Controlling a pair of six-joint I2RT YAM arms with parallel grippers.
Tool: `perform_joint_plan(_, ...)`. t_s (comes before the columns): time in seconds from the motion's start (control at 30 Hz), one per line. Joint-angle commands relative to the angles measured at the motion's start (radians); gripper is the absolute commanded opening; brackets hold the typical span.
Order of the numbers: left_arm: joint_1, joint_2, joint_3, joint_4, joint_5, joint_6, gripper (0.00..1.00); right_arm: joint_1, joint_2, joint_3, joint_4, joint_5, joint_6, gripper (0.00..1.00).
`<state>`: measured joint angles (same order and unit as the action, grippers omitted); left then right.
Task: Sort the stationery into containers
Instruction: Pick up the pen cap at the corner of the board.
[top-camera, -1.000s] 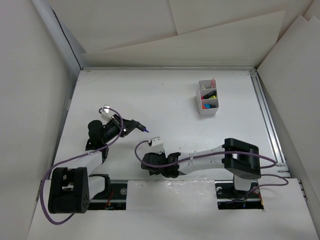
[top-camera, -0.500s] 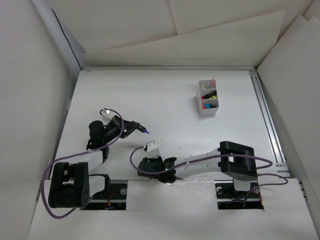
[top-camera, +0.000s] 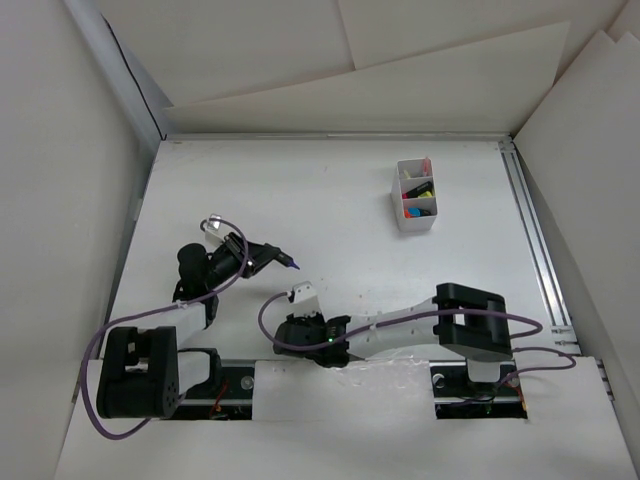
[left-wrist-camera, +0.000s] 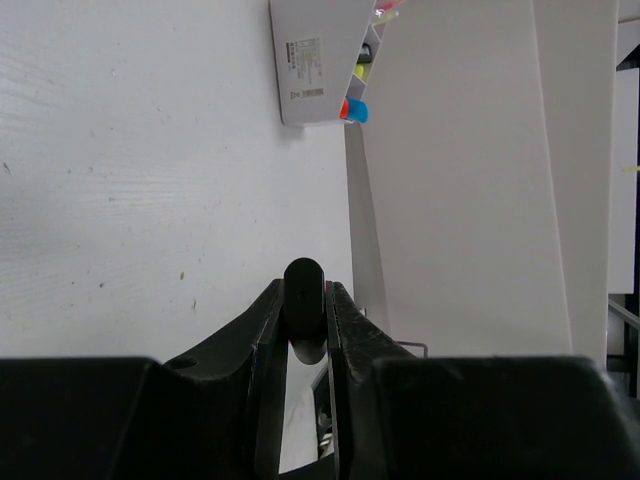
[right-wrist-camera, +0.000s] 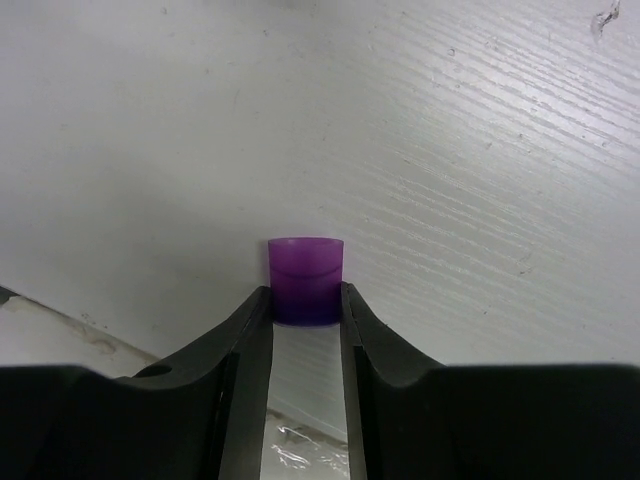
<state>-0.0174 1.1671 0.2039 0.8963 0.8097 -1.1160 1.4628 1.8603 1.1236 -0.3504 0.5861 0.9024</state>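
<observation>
From above, the white box (top-camera: 397, 195) stands in the upper right of the table (top-camera: 300, 190), its compartments already showing yellow, orange, pink and dark pieces. No other loose stationery shows on the bare surface in this view. The left gripper (top-camera: 272, 257), left of centre, holds a dark marker (top-camera: 288, 262) whose purple-blue tip points right, well apart from the box. The right gripper (top-camera: 297, 335) sits low at the bottom centre, near the table's front edge.

In the left wrist view the jaws are clamped narrow on the marker's black barrel, seen end-on at the lower middle. The box lies far ahead at the top of the frame, a red and a blue cap at its near corner.

In the right wrist view a purple cap (right-wrist-camera: 305, 275) is held above the table at the centre. The fingertips (right-wrist-camera: 256, 320) stand narrow against both its sides, so it looks gripped and lifted.

Most of the sorting seems done. What looks left is the marker, apparently uncapped, and this cap, which probably belongs to it.
</observation>
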Motion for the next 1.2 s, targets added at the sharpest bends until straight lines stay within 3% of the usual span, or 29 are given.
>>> perform_joint_plan(0.0,0.004,-0.029,0.005,0.021,0.042,0.004,0.0,0.007,-0.012,-0.039,-0.059,0.032,0.029,0.22)
perform_joint_plan(0.17,0.004,-0.006,0.005,0.088,0.179,-0.1,0.0,0.007,-0.271,-0.152,-0.029,0.104,-0.049,0.2)
perform_joint_plan(0.27,0.004,0.037,-0.015,0.183,0.275,-0.185,0.0,0.007,-0.453,-0.24,0.086,0.04,-0.207,0.25)
perform_joint_plan(0.37,0.004,0.057,-0.029,0.245,0.348,-0.229,0.0,-0.01,-0.532,-0.24,0.087,-0.024,-0.261,0.25)
perform_joint_plan(0.53,0.004,0.066,-0.058,0.245,0.436,-0.238,0.0,-0.019,-0.532,-0.18,0.033,-0.054,-0.318,0.22)
perform_joint_plan(0.83,0.004,0.065,-0.04,0.303,0.494,-0.286,0.0,-0.028,-0.567,-0.16,0.137,-0.147,-0.402,0.22)
perform_joint_plan(1.0,0.004,-0.001,0.011,0.022,0.505,-0.101,0.0,-0.038,-0.567,-0.14,0.148,-0.18,-0.424,0.22)
perform_joint_plan(1.17,-0.006,-0.024,0.037,-0.053,0.505,-0.027,0.0,-0.058,-0.558,-0.131,0.182,-0.215,-0.424,0.21)
